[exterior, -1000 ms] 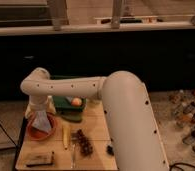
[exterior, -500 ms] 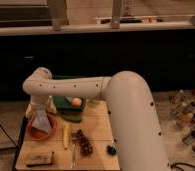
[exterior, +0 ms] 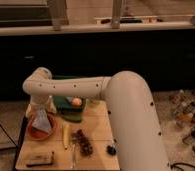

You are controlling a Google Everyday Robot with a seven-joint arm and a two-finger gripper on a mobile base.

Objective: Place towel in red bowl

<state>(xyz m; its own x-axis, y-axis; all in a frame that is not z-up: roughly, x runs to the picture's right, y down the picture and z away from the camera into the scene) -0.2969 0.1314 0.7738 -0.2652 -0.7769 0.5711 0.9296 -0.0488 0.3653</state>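
The red bowl [exterior: 32, 133] sits at the left edge of the wooden table. The pale blue-grey towel [exterior: 41, 122] lies in it, its upper end rising toward my gripper [exterior: 39, 113]. The gripper hangs straight down over the bowl from the white arm, which reaches in from the right. Its jaws stand open just above the cloth. The arm's wrist hides the bowl's far rim.
A green tray [exterior: 61, 106] with an orange fruit [exterior: 77, 101] stands behind the bowl. On the table lie a banana [exterior: 66, 136], a dark cluster [exterior: 83, 142], a dark flat block [exterior: 40, 159] and a small black object [exterior: 111, 149]. Bottles [exterior: 191, 117] stand at right.
The arm has shifted only slightly. The gripper stays over the bowl, and the towel rests there as before.
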